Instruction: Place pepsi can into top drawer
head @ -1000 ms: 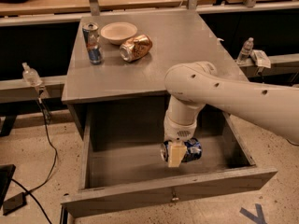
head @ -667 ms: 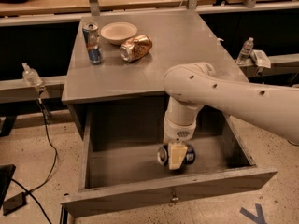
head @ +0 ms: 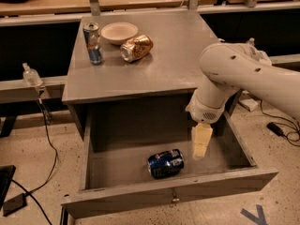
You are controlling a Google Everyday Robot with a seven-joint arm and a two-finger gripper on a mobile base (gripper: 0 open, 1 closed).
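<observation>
The pepsi can [head: 165, 163], dark blue with white and red markings, lies on its side on the floor of the open top drawer [head: 140, 191], near the front panel. The drawer is pulled out from under the grey cabinet top; its front panel has a small keyhole [head: 175, 198]. My gripper [head: 201, 142] hangs from the white arm over the right part of the drawer, just right of and above the can, apart from it and holding nothing.
On the cabinet top [head: 173, 60] stand a slim silver-and-blue can [head: 93, 43], a white bowl [head: 119, 32] and a dented orange-gold can [head: 136, 48] on its side. A clear bottle [head: 31, 75] sits on the left shelf. Cables lie on the floor at both sides.
The gripper has let go of the pepsi can and risen to the right. The can now lies loose in the drawer.
</observation>
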